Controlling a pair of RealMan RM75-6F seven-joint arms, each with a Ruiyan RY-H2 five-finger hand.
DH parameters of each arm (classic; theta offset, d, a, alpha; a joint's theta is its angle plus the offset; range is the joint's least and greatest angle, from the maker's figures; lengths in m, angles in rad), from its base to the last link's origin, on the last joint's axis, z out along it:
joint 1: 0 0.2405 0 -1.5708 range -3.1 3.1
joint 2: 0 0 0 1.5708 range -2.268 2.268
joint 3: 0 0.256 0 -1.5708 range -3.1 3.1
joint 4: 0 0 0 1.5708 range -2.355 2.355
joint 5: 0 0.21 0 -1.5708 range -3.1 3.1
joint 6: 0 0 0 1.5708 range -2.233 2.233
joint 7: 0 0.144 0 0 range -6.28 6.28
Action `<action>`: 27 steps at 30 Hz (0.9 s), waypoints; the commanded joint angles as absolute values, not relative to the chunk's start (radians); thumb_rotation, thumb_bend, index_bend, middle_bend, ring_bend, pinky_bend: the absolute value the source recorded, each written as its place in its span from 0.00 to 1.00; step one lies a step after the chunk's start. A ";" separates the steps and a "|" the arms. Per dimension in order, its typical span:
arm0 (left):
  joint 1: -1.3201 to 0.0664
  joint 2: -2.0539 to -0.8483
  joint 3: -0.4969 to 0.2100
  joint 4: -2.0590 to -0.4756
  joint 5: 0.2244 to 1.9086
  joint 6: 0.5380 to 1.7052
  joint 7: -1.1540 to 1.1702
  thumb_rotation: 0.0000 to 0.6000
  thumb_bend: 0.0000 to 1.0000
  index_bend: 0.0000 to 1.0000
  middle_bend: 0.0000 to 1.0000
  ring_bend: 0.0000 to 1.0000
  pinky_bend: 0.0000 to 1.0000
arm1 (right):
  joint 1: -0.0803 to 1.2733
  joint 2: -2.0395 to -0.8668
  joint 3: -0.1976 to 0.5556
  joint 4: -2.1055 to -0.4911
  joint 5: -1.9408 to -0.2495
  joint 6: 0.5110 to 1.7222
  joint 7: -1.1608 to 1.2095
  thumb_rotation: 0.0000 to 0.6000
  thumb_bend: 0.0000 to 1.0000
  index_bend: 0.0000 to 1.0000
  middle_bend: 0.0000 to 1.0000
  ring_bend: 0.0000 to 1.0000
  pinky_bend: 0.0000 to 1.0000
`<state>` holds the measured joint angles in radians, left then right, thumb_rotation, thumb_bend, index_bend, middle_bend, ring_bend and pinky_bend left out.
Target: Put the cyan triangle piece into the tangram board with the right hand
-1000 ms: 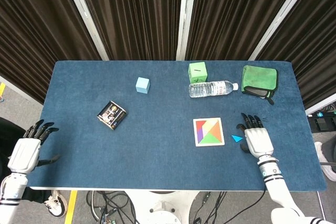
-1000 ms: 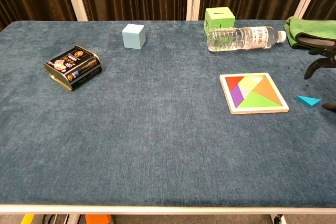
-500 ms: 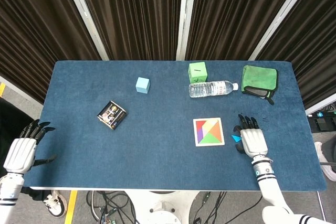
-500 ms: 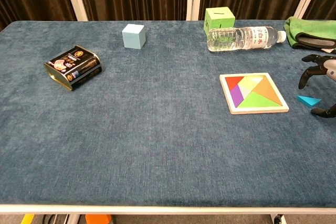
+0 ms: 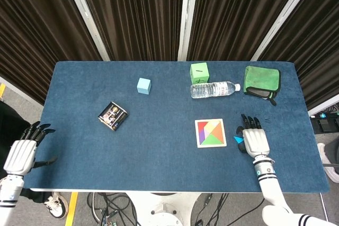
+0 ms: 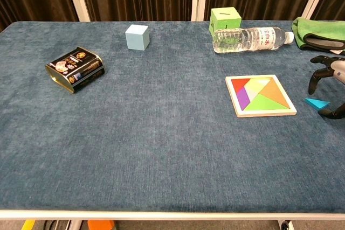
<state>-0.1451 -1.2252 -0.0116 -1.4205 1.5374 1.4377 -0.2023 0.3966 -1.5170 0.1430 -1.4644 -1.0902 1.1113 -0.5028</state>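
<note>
Since a second ago the right hand (image 5: 256,140) has slid inward from the table's right side and now arches just right of the cyan triangle piece (image 6: 316,102); in the last half second it has barely shifted, though in the chest view its thumb has drawn closer to the piece's near edge. Its fingers (image 6: 320,72) curl down beyond the piece while the thumb sits on the near side, so the hand is spread fairly wide and holds nothing yet; whether the thumb tip already touches the piece I cannot tell. From the head view most of the triangle shows, just left of the palm.

Just left of the hand lies the tangram board (image 5: 211,132), flat on the blue cloth of the table (image 5: 159,157).

To my eye the piece looks thin, stiff and very light, lying flat on soft fabric. That makes it awkward: a top-down squeeze could skate it sideways. Pinching across its edges, thumb against a fingertip, seems the safest hold.

Far off, the left hand (image 5: 21,153) hangs spread and empty beyond the table's corner.
</note>
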 commanded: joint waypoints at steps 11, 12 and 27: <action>-0.143 -1.229 -0.010 -1.417 1.538 1.438 -0.201 1.00 0.07 0.25 0.15 0.04 0.15 | 0.412 -1.524 0.137 -1.460 -1.071 1.109 -0.509 1.00 0.18 0.49 0.00 0.00 0.00; -0.143 -1.228 -0.010 -1.417 1.537 1.438 -0.200 1.00 0.07 0.25 0.15 0.04 0.15 | 0.412 -1.523 0.136 -1.461 -1.071 1.111 -0.509 1.00 0.18 0.50 0.00 0.00 0.00; -0.143 -1.228 -0.012 -1.420 1.529 1.431 -0.193 1.00 0.07 0.25 0.16 0.04 0.15 | 0.440 -1.483 0.157 -1.489 -1.087 1.113 -0.491 1.00 0.19 0.52 0.00 0.00 0.00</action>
<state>-0.1434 -1.2280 -0.0121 -1.4205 1.5292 1.4309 -0.1930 0.4351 -1.4879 0.1527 -1.4858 -1.0861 1.1180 -0.4915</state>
